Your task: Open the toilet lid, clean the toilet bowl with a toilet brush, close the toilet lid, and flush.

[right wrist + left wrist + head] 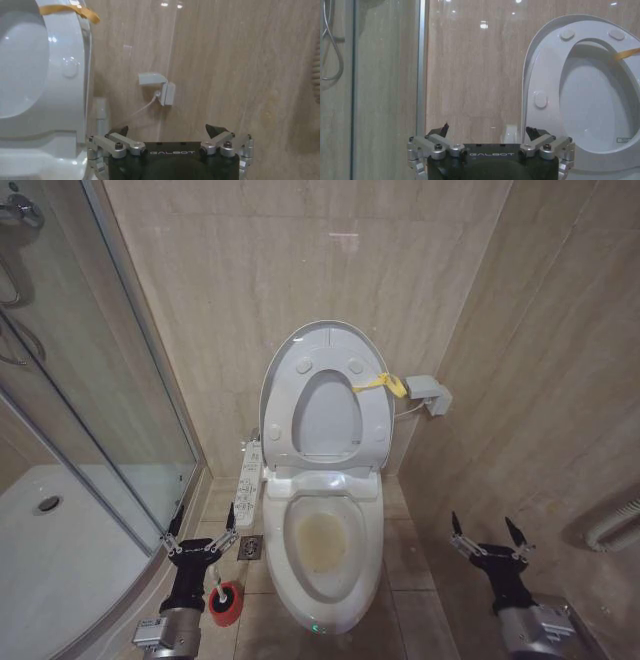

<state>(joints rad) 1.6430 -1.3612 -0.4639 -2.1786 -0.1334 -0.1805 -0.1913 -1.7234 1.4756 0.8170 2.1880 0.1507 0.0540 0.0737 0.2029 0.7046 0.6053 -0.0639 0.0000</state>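
Note:
The toilet lid (325, 338) stands upright against the back wall with the ring seat (283, 405) raised in front of it and a yellow ribbon tab (383, 384) at its right edge. Below, the toilet bowl (372, 530) lies uncovered, its inside stained yellowish-brown. The toilet brush (226, 602) stands on the floor left of the bowl, a white handle in a red cup. My left gripper (203, 525) hangs open just above the brush, empty. My right gripper (484, 528) is open and empty, right of the bowl. In the wrist views, the left gripper (487, 129) and right gripper (167, 129) face the wall.
A glass shower enclosure (90, 380) with a white tray (50, 560) fills the left. A control panel (248, 485) sticks out on the toilet's left side, above a floor drain (250, 548). A grey wall box (430, 393) with a cable sits to the right; a ribbed hose (615, 530) at the far right.

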